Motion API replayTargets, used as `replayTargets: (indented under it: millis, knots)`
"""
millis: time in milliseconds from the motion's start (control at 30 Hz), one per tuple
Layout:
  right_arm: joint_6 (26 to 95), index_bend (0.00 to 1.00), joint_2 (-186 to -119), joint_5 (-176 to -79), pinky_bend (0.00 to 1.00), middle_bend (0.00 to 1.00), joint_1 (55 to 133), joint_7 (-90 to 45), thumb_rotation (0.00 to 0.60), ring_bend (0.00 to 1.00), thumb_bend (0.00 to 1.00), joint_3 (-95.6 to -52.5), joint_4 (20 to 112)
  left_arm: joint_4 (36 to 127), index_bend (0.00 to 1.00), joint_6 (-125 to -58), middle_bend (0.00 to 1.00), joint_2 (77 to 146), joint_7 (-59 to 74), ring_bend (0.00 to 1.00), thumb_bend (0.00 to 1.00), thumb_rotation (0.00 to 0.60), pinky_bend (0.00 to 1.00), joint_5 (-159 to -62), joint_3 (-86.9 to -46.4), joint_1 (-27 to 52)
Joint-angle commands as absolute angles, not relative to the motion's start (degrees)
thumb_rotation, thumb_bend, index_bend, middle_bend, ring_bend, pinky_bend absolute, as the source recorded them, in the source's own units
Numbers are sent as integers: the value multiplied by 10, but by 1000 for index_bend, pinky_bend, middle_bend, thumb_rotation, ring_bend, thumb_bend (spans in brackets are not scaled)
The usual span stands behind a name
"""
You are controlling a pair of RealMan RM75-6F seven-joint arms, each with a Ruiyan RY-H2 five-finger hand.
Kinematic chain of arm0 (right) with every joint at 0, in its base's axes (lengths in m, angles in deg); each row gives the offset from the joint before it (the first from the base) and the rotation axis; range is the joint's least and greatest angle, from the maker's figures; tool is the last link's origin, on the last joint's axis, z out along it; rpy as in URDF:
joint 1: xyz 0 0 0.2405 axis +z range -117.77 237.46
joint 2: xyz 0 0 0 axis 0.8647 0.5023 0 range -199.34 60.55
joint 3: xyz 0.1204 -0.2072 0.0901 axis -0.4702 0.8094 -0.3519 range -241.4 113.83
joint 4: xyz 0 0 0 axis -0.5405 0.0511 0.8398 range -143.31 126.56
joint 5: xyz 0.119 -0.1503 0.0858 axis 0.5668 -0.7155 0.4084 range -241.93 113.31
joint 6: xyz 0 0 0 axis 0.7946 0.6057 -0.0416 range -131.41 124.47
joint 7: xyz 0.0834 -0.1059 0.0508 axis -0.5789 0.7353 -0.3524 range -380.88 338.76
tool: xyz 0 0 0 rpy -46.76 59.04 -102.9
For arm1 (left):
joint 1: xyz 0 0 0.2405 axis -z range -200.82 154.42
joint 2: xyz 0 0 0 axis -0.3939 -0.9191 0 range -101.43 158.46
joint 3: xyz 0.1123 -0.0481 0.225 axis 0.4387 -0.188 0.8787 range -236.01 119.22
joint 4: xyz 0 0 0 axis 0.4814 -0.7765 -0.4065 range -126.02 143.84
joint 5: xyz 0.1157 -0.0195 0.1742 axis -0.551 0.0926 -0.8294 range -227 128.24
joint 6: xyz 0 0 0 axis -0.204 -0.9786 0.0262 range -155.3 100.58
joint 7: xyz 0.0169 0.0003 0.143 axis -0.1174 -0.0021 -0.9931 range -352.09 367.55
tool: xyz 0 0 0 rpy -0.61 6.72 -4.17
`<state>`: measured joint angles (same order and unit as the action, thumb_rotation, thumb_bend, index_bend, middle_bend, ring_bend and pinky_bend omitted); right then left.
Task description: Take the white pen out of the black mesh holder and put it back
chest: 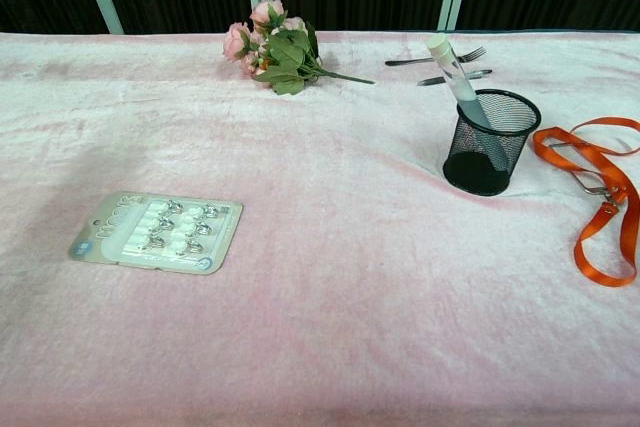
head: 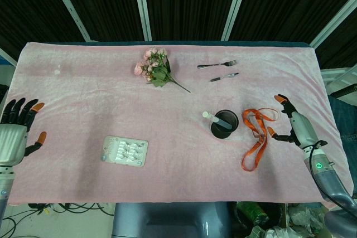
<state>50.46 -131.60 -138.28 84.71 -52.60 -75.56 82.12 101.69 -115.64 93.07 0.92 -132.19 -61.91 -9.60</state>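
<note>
Fingers (head: 22,107) of the left hand (head: 12,135) are seen spread apart and grasping nothing, at the left edge of the bench (head: 72,87) in the head view. Fingers (head: 283,102) of the right hand (head: 295,126) are likewise parted and empty, near the right edge. Neither hand is caught by the chest view.

Just beside the right hand's fingers, toward the middle, an orange lanyard (head: 255,137) is laid out. Beyond it the black mesh holder (head: 224,124) is stood upright, with the white pen (head: 215,119) leaned inside it, its capped end tilted up and out over the rim.

Well apart from both hands, a bunch of pink flowers (head: 153,68), a fork (head: 216,64) and a dark pen (head: 224,76) are placed near the far edge. A blister card (head: 125,151) lies between the left hand's fingers and the holder.
</note>
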Motion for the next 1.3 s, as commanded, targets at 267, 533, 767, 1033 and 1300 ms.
replayTargets:
  millis: [267,533,767,1033,1300]
  knots:
    - [486,303,-1332,-1390,188,11,878,-513,600,72,263,-763,827,981,140,-1155,106,926,108,0,354,600,28,-1286,-613,-139]
    - [424,381,-1358,-1342,189,10,934,-467,600,72,263,-783,826,974,141,-1168,106,935,106,0,354,600,27,-1290,-624,-147]
    - [377,392,-1386,-1279,189,9,980,-418,600,72,263,-792,816,969,141,-1159,106,939,102,0,354,600,27,-1293,-629,-147]
    - [377,426,-1424,-1202,188,10,1015,-331,600,73,263,-786,817,972,140,-1155,106,937,102,0,354,600,27,-1289,-636,-151]
    - [380,448,-1439,-1171,188,9,1029,-299,600,72,262,-784,809,972,141,-1150,106,939,99,0,354,600,27,-1285,-642,-154]
